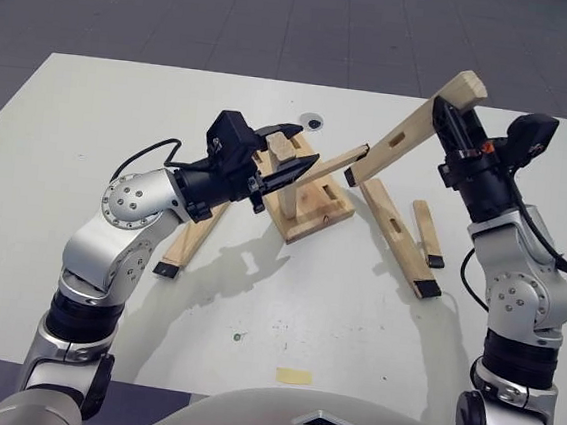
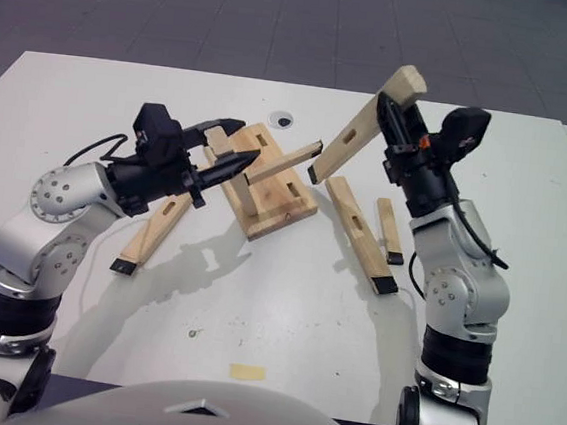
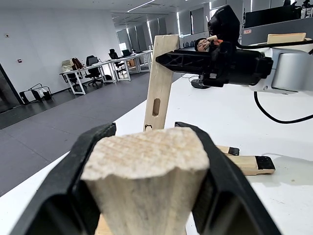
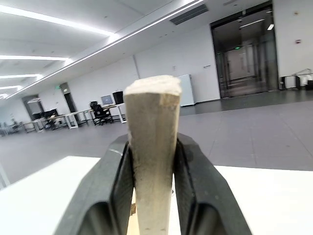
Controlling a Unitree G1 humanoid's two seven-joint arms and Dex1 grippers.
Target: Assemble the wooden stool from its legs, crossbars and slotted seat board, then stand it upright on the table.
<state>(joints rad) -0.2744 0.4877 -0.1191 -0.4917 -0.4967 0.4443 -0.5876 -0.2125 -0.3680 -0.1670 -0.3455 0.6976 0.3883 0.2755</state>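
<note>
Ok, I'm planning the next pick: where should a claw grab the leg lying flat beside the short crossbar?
Grip the flat leg on its far half, probably just past the slot, coming straight down with the claw spanning its narrow width. Both long sides are bare there; toward its black-capped near end the short crossbar lies close alongside, leaving little finger room.

Between my left tool and right tool the way is blocked. The left grips an upright leg, a crossbar slants across, and the right holds the raised leg. Below the right tool a loose leg and a short bar lie on the table. There is room to pass on the near side of both tools.
</note>
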